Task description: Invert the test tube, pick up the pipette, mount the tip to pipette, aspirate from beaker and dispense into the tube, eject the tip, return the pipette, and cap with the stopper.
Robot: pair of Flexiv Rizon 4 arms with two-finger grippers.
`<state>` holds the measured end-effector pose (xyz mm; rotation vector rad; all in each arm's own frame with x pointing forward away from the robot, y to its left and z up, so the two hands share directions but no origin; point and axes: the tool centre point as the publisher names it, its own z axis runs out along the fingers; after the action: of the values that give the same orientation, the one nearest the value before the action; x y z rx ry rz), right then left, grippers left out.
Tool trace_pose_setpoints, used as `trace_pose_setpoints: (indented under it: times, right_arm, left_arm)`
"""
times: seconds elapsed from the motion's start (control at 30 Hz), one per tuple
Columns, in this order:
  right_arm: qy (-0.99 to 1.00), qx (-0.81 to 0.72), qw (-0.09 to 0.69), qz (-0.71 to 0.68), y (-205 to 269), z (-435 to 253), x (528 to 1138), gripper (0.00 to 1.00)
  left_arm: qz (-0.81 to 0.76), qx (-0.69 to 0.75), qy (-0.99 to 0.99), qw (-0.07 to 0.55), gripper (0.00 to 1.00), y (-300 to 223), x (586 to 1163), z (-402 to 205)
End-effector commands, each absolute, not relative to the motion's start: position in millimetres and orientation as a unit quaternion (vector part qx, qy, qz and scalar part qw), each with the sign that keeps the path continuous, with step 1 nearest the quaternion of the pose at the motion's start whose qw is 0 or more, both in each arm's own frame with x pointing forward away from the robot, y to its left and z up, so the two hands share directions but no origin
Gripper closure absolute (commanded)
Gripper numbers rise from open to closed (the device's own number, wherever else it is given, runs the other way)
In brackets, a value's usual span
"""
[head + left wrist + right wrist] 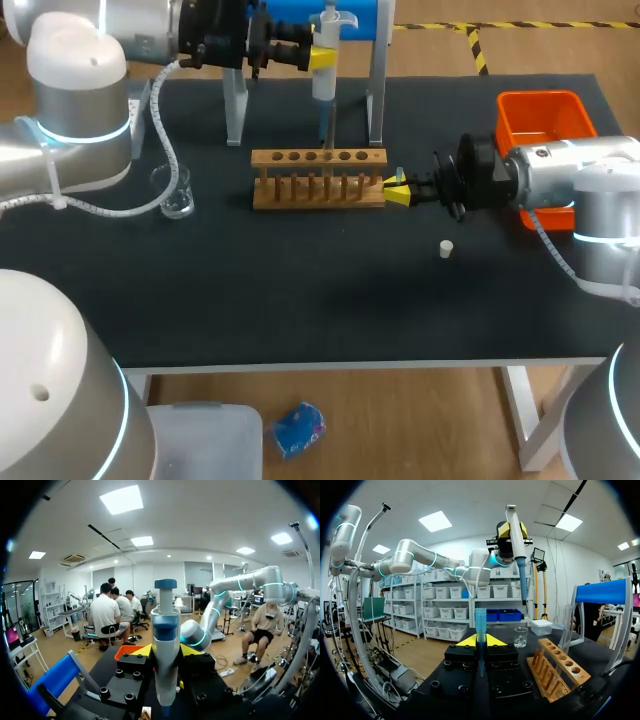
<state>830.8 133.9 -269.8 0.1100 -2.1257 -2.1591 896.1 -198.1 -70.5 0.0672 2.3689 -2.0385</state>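
From the head view, the left gripper [322, 57] holds the pipette [326, 80] upright at the back of the desk [300, 300], in front of the blue-topped stand [375, 100]. The right gripper [397, 190] is held well above the desk, near the end of the wooden rack [318, 178]. What it holds shows here as a small blue tip. The beaker [176, 190] stands well off on the left arm's side, and the stopper [446, 249] lies alone in front of the right arm.

In the left wrist view, the yellow fingers are pressed onto the pipette body from both sides. The plunger stands above them and the shaft runs down out of sight, so this camera cannot help with aiming the nozzle.

In the right wrist view, the gripper pinches a blue tip [480, 617] upright with its open mouth facing up. The pipette hangs high above it and a little towards the rack.

Mounting the tip looks like the step in hand. I would bring the nozzle directly over the tip's mouth first, then lower it straight down along the tip's axis. The press should be firm enough to seat the tip (a slanted push would likely tilt it in the fingers). The right gripper should keep its pinch until the tip is seated.
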Motion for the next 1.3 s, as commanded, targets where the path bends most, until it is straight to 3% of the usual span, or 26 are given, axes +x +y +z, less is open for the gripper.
trace_pose_setpoints:
  times: [0.03,0.8,1.3]
  right_arm:
    - [-0.708,0.044,0.053,-0.702,135.7,-270.1,832.6,1.0]
    - [-0.793,0.128,-0.028,-0.595,182.8,-284.9,878.2,1.0]
    - [-0.781,0.126,-0.042,-0.61,205.6,-295.2,904.5,1.0]
  left_arm:
    - [-0.653,0.021,0.757,0.009,1.0,-198.0,895.4,-70.5]
    - [-0.653,0.021,0.757,0.009,1.0,-198.0,895.4,-70.5]
    - [-0.653,0.021,0.757,0.009,1.0,-198.0,895.4,-70.5]
